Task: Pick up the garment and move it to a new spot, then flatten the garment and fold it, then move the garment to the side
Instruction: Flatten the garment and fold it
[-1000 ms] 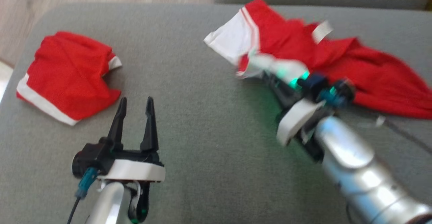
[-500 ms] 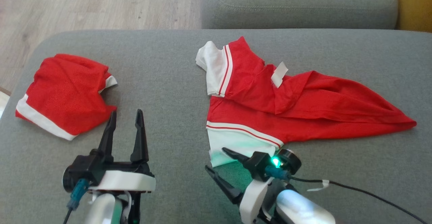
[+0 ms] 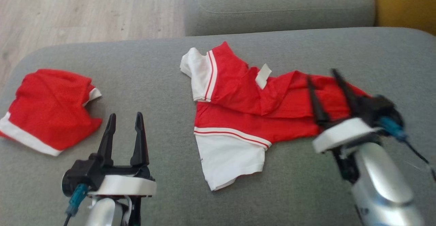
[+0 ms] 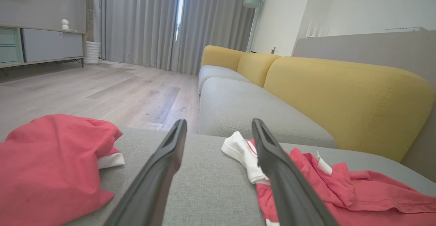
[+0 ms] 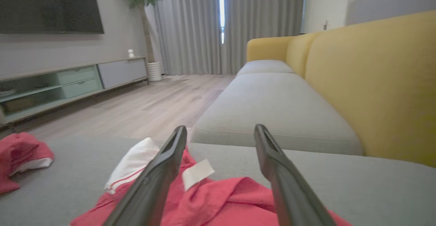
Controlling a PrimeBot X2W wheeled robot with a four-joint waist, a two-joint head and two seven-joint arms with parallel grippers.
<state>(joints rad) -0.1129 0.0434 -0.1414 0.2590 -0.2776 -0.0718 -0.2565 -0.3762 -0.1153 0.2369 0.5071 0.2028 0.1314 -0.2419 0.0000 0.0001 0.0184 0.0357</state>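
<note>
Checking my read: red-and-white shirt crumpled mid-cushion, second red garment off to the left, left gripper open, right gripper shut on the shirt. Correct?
One thing is off: the right gripper is open, fingers spread over the shirt and holding nothing, as the right wrist view and head view show. The rest stands: second red garment at the left of the cushion, left gripper open.

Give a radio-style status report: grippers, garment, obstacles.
Left gripper open, empty. Right gripper open over shirt, gripping nothing. Shirt crumpled, unfolded, on grey cushion. Second red garment lies apart, far left.
</note>
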